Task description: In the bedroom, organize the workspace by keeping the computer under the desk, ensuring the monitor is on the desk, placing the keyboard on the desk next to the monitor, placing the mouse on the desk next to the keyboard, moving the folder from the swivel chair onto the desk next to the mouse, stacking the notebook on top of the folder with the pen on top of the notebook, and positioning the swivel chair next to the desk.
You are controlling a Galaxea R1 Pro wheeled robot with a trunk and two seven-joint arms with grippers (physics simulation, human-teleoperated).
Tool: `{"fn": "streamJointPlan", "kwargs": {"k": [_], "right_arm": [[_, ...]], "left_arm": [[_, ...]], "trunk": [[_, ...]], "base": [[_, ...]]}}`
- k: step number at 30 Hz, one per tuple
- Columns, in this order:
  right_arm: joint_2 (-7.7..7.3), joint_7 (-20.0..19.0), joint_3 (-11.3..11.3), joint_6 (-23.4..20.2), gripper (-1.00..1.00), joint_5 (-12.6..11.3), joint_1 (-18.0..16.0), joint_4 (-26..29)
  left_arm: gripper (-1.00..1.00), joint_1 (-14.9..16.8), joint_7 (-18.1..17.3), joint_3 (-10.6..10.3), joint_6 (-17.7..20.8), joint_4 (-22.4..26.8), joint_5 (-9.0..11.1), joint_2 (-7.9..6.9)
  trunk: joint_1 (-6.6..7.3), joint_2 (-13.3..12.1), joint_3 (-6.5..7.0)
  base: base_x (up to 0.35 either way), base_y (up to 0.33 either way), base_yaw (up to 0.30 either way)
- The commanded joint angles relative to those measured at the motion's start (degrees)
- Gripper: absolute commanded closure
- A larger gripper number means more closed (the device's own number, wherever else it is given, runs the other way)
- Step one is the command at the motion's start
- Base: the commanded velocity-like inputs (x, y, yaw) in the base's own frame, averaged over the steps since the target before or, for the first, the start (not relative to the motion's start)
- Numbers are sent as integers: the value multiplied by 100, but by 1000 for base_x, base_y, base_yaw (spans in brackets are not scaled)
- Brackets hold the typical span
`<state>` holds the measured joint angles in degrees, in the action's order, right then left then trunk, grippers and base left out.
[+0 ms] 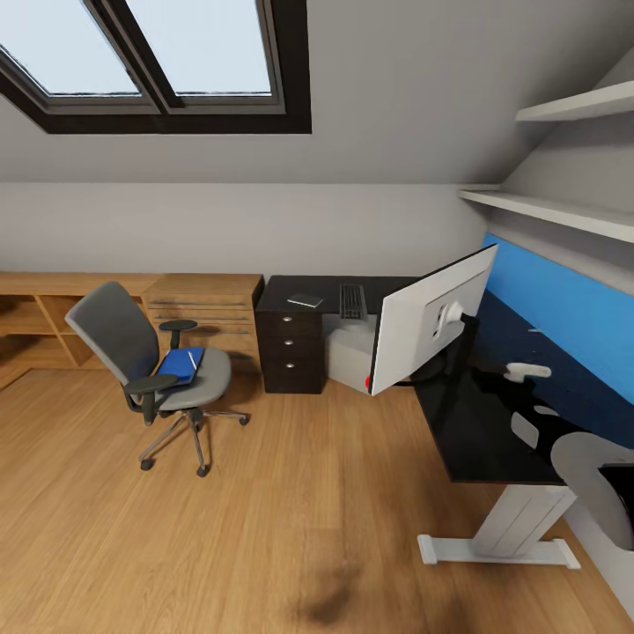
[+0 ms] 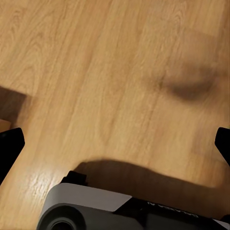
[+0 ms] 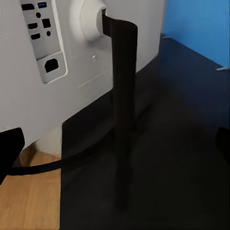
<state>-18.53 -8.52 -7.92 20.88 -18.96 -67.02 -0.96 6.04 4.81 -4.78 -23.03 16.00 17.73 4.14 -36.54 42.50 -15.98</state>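
Black desk (image 1: pixel 480 440): running down the right of the head view in front of a blue wall panel (image 1: pixel 563 304), its short wing reaching to the middle of the frame over three knobbed drawers (image 1: pixel 288 345).
Monitor (image 1: pixel 431 321): standing on the desk at centre right, white back facing us, so the screen is looking toward the wall; I judge it is on the desk but turned the wrong way for work.
Stem (image 3: pixel 123 105): rising dark in the middle of the right wrist view, port panel at upper left.
Keyboard (image 1: pixel 351 301): lying on the far wing, centre of the frame, with the notebook (image 1: pixel 305 300) just left of it.
Computer (image 1: pixel 350 352): sitting pale under the wing, red spot at its corner.
Chair (image 1: pixel 145 370): standing at left, well apart from the desk, carrying the folder (image 1: pixel 180 364) with the pen (image 1: pixel 192 359) across it.
Right gripper (image 3: pixel 115 143): fingers spread wide, pinching nothing, facing the stem.
Left gripper (image 2: pixel 115 143): spread too, hanging over bare wood floor (image 2: pixel 96 72).
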Motion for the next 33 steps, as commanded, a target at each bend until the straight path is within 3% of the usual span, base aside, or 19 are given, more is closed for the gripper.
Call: {"fn": "streamJointPlan", "kwargs": {"k": [1,4,8,18,24,33], "right_arm": [[52,50,-34,102,-100,-68,29,-10],[235,418,-34,334,-100,-83,144,-15],[331,581,-33,403,-100,-96,189,-18],[345,614,-32,496,-100,-113,398,-15],[383,617,-48,862,-100,-103,591,-18],[386,685,-36,961,-100,-118,687,-18]], "left_arm": [[-100,3,46,-51,-21,-1,28,0],[-100,4,49,-49,-18,-1,39,0],[-100,4,47,-37,-18,-1,40,1],[-100,3,-14,-55,-60,-1,12,-25],[-100,4,-13,-46,-83,-1,6,-39],[-100,8,-31,-87,-95,188,-87,-31]], "trunk": [[-1,7,-7],[-1,7,-7],[-1,7,-7],[-1,7,-7],[-1,7,-7],[-1,7,-7]], "base": [[0,0,0],[0,0,0],[0,0,0],[0,0,0],[13,0,0],[148,0,0]]}}
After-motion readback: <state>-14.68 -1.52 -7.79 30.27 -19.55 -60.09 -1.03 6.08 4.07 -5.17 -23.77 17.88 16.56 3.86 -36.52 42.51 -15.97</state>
